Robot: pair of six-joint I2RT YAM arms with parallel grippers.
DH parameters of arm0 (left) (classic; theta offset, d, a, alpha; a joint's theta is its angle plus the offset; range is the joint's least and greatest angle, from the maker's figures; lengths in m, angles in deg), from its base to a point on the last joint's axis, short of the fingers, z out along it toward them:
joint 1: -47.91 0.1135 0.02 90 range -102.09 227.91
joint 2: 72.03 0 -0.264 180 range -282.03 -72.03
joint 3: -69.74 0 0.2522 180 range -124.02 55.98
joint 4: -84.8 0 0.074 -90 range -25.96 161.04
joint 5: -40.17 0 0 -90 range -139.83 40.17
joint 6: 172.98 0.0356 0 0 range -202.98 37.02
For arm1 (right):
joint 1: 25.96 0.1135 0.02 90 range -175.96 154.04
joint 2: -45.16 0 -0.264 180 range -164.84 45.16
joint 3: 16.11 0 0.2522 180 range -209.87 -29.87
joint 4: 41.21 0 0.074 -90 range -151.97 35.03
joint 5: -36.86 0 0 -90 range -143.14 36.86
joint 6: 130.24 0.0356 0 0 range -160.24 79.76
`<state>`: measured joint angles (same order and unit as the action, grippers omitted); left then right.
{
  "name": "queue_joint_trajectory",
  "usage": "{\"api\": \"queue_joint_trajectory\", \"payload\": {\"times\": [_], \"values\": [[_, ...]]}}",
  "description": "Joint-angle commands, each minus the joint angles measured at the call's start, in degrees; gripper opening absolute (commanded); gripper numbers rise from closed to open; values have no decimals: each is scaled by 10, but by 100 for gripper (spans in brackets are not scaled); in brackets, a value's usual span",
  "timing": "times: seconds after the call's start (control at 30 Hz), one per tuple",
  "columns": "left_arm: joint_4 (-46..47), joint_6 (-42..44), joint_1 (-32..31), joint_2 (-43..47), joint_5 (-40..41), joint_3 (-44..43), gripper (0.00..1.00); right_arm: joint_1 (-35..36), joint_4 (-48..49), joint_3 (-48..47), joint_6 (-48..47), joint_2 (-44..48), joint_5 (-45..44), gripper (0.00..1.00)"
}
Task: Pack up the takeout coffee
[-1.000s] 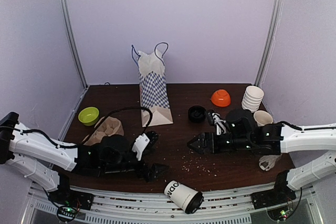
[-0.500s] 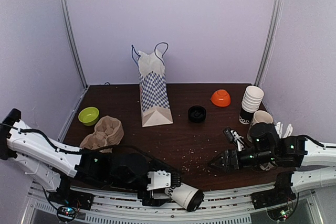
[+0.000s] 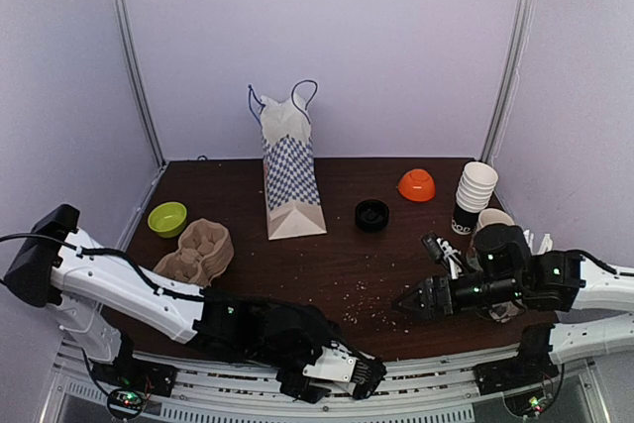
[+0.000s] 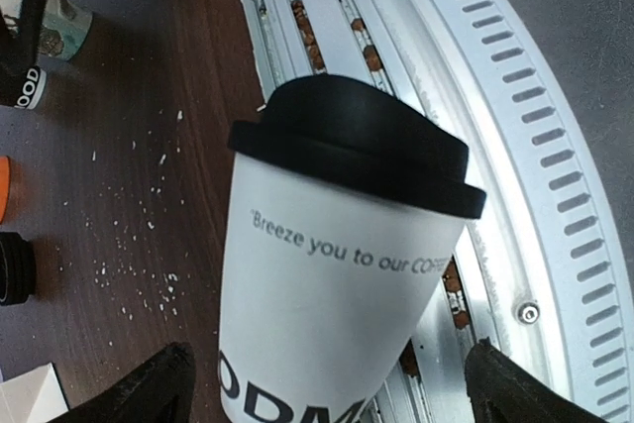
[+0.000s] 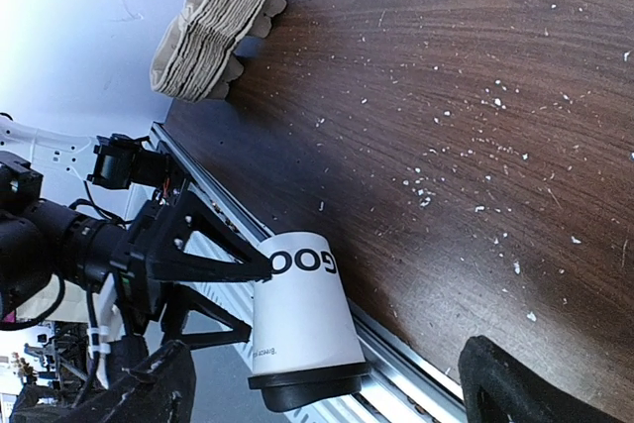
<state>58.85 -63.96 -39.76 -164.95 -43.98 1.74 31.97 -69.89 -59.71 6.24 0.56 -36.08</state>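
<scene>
takeout coffee point(image 4: 337, 274), base cut off, lies between fingers of left gripper point(image 3: 359, 375).

White, black-lidded takeout coffee point(image 4: 332, 284) on its side at the table's point(image 4: 129, 146) near edge

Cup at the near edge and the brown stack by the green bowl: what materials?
White printed takeout cup: matte paper, dull printed wall. Its round black lid: likely moulded plastic, smooth with faint sheen. Brown nested stack: probably moulded pulp, rough and dull.
</scene>
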Motion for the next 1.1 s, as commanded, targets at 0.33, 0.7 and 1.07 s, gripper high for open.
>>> {"api": "queue_joint_trajectory", "payload": {"times": [0.33,0.7,1.07], "values": [[6,59,25,-97,-53,-80,98,4,-21,-29,-22,22,-4,95],[62,58,32,-92,-32,-63,82,4,-23,-47,-32,10,-16,95],[283,-39,59,3,-1,62,74,3,-15,-68,-36,6,-72,95]]}}
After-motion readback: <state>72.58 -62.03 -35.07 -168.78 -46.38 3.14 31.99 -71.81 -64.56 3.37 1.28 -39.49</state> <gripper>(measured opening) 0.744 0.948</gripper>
